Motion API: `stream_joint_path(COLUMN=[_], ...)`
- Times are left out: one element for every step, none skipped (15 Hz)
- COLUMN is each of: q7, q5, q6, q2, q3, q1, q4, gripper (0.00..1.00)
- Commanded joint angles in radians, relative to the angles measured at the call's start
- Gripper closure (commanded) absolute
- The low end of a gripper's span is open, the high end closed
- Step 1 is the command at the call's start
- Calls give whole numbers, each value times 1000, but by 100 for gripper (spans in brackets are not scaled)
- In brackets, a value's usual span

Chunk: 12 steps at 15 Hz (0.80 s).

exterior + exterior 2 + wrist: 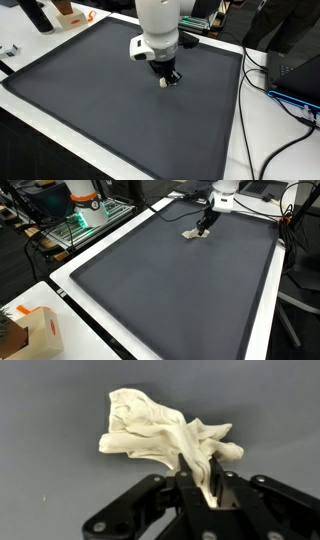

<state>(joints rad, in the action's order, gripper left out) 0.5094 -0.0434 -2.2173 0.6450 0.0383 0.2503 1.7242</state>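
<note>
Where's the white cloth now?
Wrist view: white cloth pinched between the jaws. In both exterior views it's down at the dark mat, under the arm.

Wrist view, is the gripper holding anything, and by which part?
Yes, the gripper pinches the crumpled white cloth at its bunched edge nearest the wrist.

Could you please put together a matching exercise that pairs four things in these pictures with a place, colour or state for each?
Things:
1. crumpled white cloth
2. black two-finger gripper
3. large flat mat
4. small brown cardboard box

Descriptions:
A. dark grey, covering most of the tabletop
B. shut on a fold of fabric
C. off the mat, near a table corner
D. bunched up, pinched at one end

Pairs: 1-D, 2-B, 3-A, 4-C.
</note>
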Motion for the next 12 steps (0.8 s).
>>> stream_joint_path(q7=[1,-1,1,-5,-5,-2,6,2,1,4,9,15], q5=[18,17,18,17,18,20,23,21,18,24,29,36], q6=[21,26,26,27,28,31,35,35,27,24,21,20], q2=[33,34,34,32,32,30,27,24,18,15,10,8], q3=[-17,-17,-18,-16,-16,-18,-21,-19,-18,-21,-24,-29], q1=[15,15,16,13,14,15,18,17,16,20,23,27], q4=[-26,-27,-28,-29,-29,-29,-28,-26,-20,-17,-13,-11], gripper=[98,96,96,97,97,96,96,96,60,58,53,45])
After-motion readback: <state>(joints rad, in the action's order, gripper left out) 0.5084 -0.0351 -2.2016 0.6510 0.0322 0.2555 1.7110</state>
